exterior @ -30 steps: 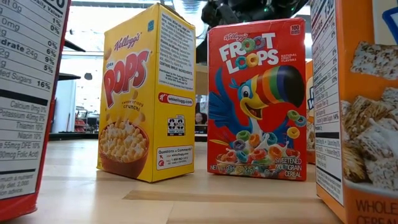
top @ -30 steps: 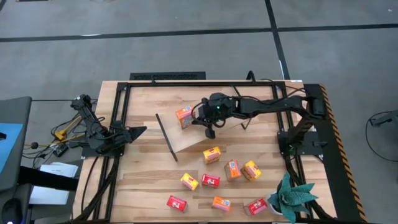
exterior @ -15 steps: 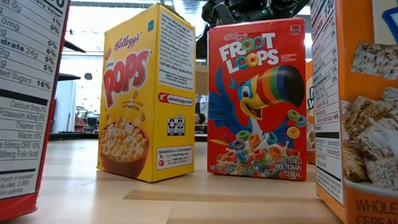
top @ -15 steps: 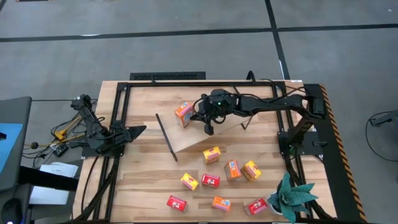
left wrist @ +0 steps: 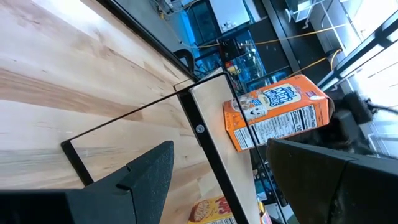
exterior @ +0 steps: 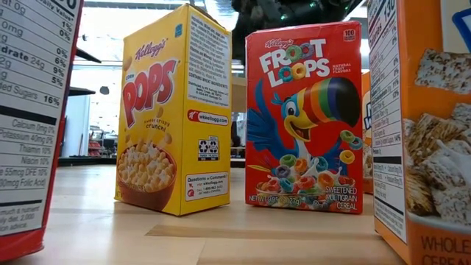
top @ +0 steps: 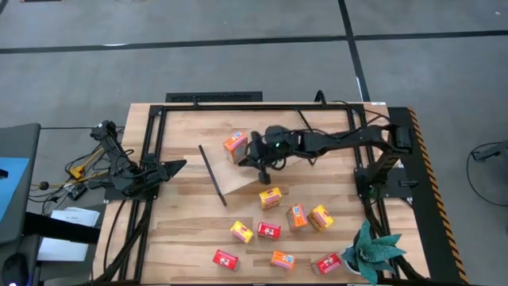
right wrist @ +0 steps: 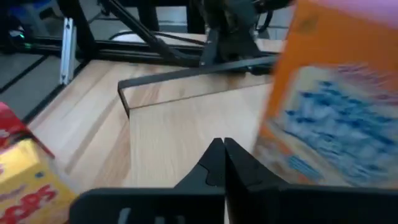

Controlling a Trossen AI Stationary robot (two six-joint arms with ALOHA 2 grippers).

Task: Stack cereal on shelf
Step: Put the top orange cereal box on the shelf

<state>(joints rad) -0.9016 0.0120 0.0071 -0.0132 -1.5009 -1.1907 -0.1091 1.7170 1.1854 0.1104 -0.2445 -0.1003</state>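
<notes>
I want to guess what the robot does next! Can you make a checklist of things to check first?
1. Orange cereal box standing on the shelf: ok.
2. Right gripper shut and holding nothing: ok.
3. Right gripper clear of the orange box: ok, beside it, not touching.
4. Left gripper open, waiting at the table's left side: ok.
5. Other boxes, like the yellow box, on the shelf: not ok, eight sit on the table.

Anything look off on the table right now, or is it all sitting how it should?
The shelf sits crooked, turned at an angle to the table edges. One orange cereal box stands on it, also turned askew. The other boxes are scattered on the table. The right end effector is shut and empty beside that box.
</notes>
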